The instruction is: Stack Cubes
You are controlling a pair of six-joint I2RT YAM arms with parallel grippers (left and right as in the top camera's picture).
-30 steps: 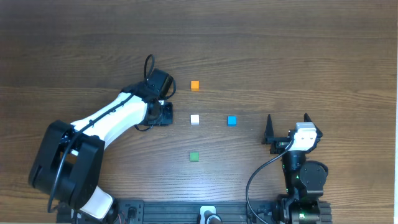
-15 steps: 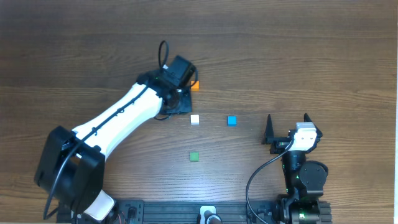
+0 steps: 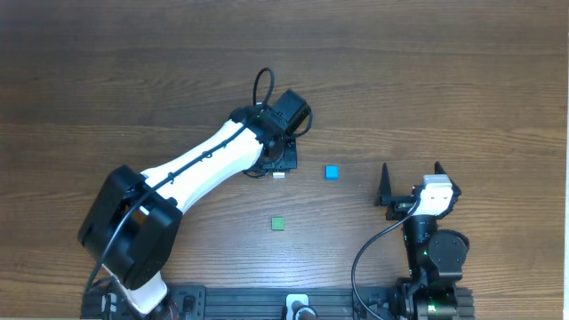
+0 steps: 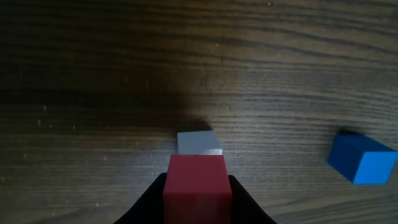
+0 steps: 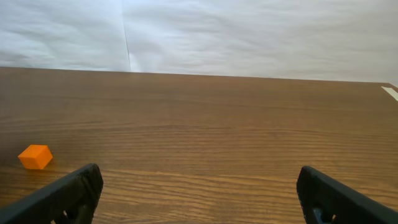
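as the left gripper [image 4: 197,202] clamps the red cube [image 4: 197,180] by its flat sides – rigid, light, likely slick – it hovers just by the white cube [image 4: 199,142] near the table's [image 3: 444,71] middle. the blue cube [image 4: 362,159], green cube [image 3: 277,224] and orange cube [image 5: 35,156] lie apart, none obstructing – the right gripper [image 3: 411,178] rests wide open toward the right edge.

The red cube [image 4: 197,180] is clamped square between the fingers of my left gripper [image 4: 197,200], lifted just above the white cube [image 4: 199,142] and slightly off it. The white cube sits flat near the middle of the desk. The blue cube [image 3: 332,172] lies flat near it on the right, level with it and a little turned. The green cube [image 3: 277,224] rests alone, closer to the desk's near edge. The orange cube [image 5: 35,156] sits on bare wood, well short of the far edge.
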